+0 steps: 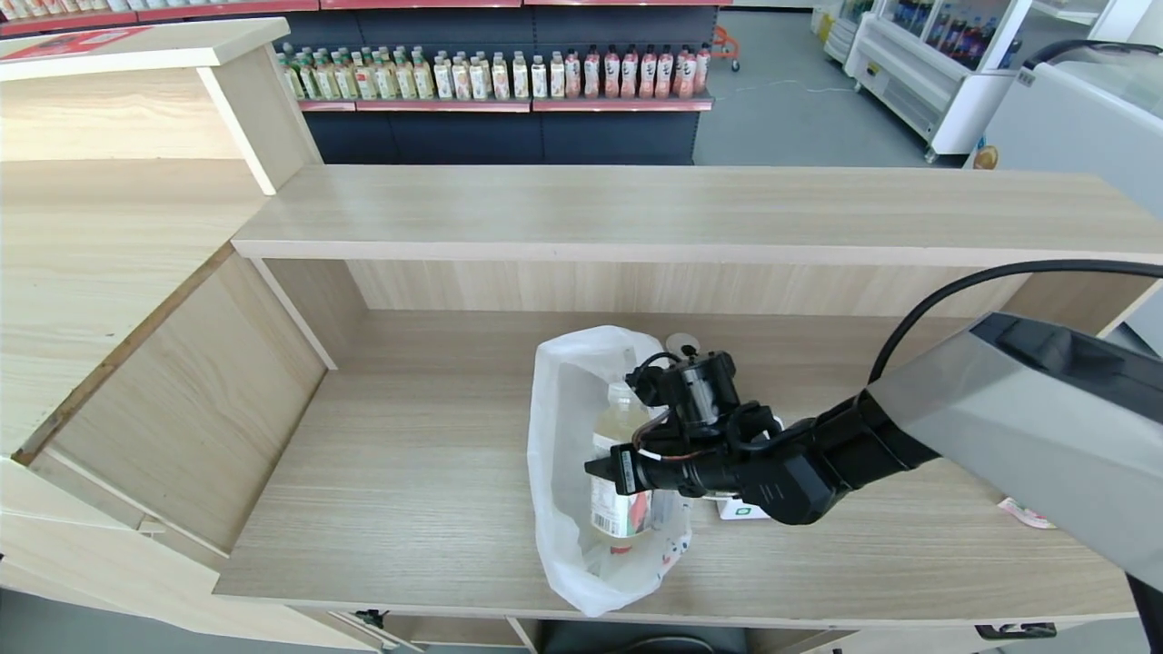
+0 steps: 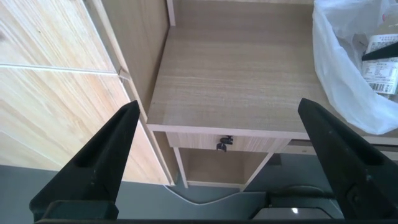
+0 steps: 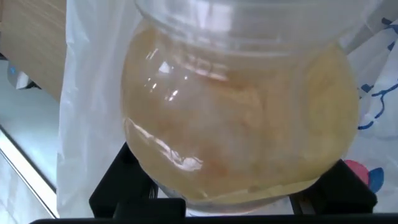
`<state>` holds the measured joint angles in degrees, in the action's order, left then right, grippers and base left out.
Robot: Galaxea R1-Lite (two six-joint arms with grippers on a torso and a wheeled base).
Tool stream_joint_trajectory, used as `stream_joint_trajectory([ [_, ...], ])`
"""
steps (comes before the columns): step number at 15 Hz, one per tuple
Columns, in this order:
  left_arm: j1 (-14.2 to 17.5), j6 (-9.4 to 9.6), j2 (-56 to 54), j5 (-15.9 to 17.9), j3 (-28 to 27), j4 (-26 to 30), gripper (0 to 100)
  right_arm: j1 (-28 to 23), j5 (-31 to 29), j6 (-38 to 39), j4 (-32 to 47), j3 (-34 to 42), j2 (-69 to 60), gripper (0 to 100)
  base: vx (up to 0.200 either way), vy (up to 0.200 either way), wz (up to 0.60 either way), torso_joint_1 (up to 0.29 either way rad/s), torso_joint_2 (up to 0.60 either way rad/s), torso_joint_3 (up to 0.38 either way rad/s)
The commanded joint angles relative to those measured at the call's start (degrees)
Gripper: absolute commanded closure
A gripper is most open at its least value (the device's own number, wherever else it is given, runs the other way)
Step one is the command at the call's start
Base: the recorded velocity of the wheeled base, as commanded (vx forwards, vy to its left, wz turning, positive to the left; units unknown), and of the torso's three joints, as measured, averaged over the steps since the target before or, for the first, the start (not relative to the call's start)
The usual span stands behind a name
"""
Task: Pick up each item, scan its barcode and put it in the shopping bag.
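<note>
We see a white, translucent shopping bag (image 1: pixel 554 427) (image 3: pixel 87 93) lying crumpled on the tabletop (image 1: pixel 409 472) near its front edge, its mouth gaping upward. Inside it a clear plastic bottle (image 1: pixel 621 420) (image 3: pixel 242 124) of pale yellow liquid lies with its neck toward 12 o'clock and its white printed label toward 6 o'clock. The fingers of the right claw (image 1: pixel 611 472) flank its sides. At the bag's 3 o'clock, just beside it, sits a small white box (image 1: pixel 738 511), partly hidden. Farther toward 3 o'clock lies a flat pinkish packet (image 1: pixel 1027 515).
</note>
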<state>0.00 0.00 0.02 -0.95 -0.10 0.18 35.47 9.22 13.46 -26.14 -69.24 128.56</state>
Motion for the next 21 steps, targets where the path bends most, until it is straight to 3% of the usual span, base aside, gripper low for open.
stream_joint_trajectory([
  [1, 0.0, 0.0, 0.0, 0.0, 0.0, 0.0, 0, 0.1, 0.0, -0.6, 0.2, -0.3, 1.1, 100, 0.0, 0.0, 0.0, 0.0, 0.0, 0.0],
  [2, 0.0, 0.0, 0.0, 0.0, 0.0, 0.0, 0, 0.1, 0.0, -0.6, 0.2, -0.3, 1.1, 100, 0.0, 0.0, 0.0, 0.0, 0.0, 0.0],
  [3, 0.0, 0.0, 0.0, 0.0, 0.0, 0.0, 0, -0.4, -0.3, -4.1, 0.1, 0.2, 1.8, 0, 0.0, 0.0, 0.0, 0.0, 0.0, 0.0],
  [12, 0.0, 0.0, 0.0, 0.0, 0.0, 0.0, 0, -2.7, 1.0, -3.8, -1.5, -0.3, -3.8, 0, 0.0, 0.0, 0.0, 0.0, 0.0, 0.0],
  [18, 0.0, 0.0, 0.0, 0.0, 0.0, 0.0, 0, -13.2, 1.6, -2.7, -0.5, 11.5, -27.6, 0, 0.0, 0.0, 0.0, 0.0, 0.0, 0.0],
  [21, 0.0, 0.0, 0.0, 0.0, 0.1, 0.0, 0, -20.2, -5.2, -2.5, 6.8, 15.6, -38.1, 0, 0.0, 0.0, 0.0, 0.0, 0.0, 0.0],
])
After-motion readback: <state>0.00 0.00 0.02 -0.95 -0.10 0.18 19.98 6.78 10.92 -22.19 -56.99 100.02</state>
